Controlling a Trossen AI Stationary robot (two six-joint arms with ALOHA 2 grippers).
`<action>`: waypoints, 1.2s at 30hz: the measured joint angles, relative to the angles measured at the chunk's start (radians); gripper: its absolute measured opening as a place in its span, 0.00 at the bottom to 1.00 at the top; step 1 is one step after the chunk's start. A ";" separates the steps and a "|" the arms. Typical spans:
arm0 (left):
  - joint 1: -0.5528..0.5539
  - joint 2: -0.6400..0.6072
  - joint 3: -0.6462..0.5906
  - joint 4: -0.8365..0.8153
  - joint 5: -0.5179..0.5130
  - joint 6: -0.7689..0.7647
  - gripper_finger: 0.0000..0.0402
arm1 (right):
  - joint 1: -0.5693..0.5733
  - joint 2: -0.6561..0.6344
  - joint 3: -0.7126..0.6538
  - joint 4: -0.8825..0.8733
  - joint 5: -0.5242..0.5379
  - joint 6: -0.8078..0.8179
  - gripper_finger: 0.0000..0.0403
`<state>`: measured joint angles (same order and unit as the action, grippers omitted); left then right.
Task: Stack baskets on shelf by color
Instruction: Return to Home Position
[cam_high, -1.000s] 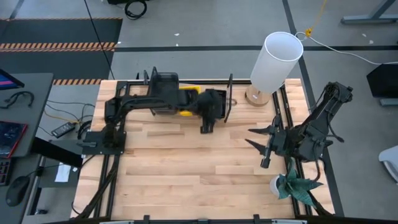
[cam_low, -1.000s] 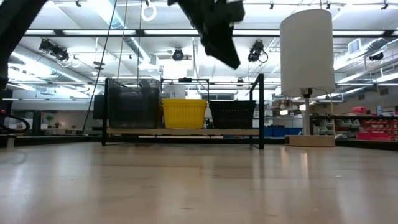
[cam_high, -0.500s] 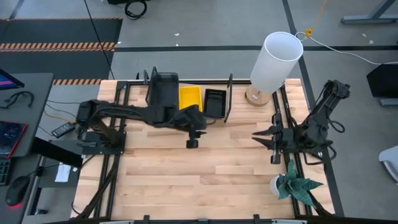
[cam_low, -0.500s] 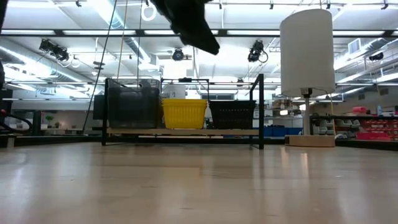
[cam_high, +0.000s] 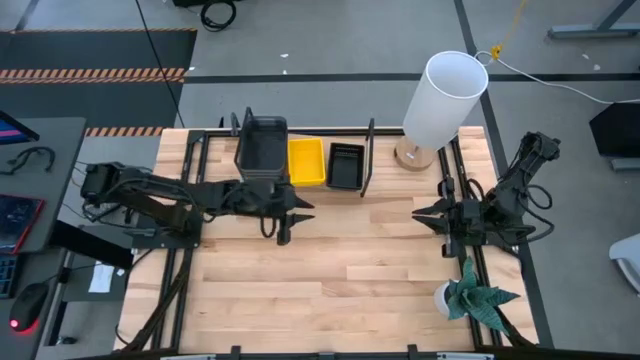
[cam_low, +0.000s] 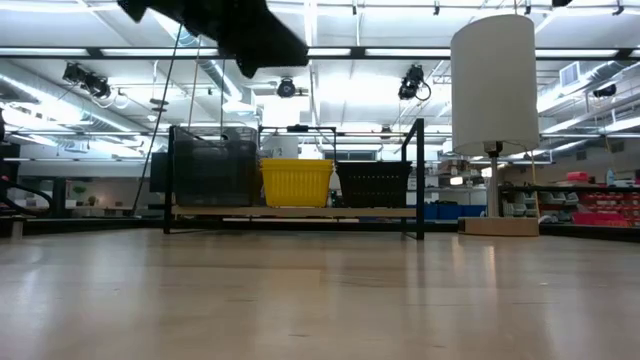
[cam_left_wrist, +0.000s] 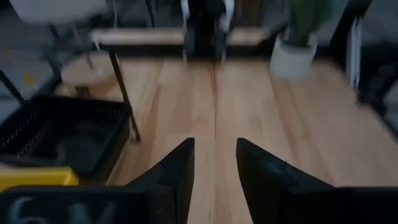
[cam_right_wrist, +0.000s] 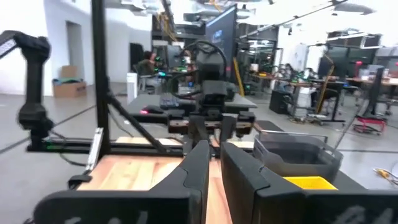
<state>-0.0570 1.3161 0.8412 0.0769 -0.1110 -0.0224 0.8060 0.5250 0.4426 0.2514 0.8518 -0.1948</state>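
Observation:
Three piles of baskets stand side by side on the shelf (cam_low: 300, 212) at the table's far edge: smoky grey baskets (cam_high: 260, 148) on the left, a yellow basket (cam_high: 306, 161) in the middle and a black basket (cam_high: 345, 165) on the right. Their bottoms rest on the plank. My left gripper (cam_high: 282, 232) hangs open above the table in front of the grey pile, clear of the shelf, with nothing between its fingers (cam_left_wrist: 180, 168). My right gripper (cam_high: 447, 240) waits near the table's right edge, open by only a narrow gap (cam_right_wrist: 214, 163) and empty.
A lamp with a tall white shade (cam_high: 443, 98) stands at the far right, beside the shelf's right end loop (cam_high: 368, 160). A small potted plant (cam_high: 475, 298) sits at the near right. The bare wooden tabletop (cam_high: 340, 280) gives free room in front of the shelf.
My left gripper has drawn back from over the black basket, going toward the table's left and near edges as its arm folds in. My right gripper has shifted a little toward the right edge. The baskets have stayed where they were.

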 joint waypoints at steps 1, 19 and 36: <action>0.000 -0.019 -0.034 0.056 0.000 -0.011 0.31 | -0.018 -0.006 -0.008 0.010 -0.008 -0.001 0.11; 0.020 -0.498 -0.346 0.084 -0.104 -0.070 0.13 | -0.452 -0.032 -0.099 0.034 -0.447 0.150 0.02; 0.021 -1.000 -0.647 -0.030 -0.243 -0.152 0.01 | -0.617 -0.082 -0.248 0.067 -0.587 0.191 0.02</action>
<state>-0.0360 0.3166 0.1946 0.0473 -0.3543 -0.1749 0.1886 0.4432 0.1944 0.3184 0.2652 -0.0036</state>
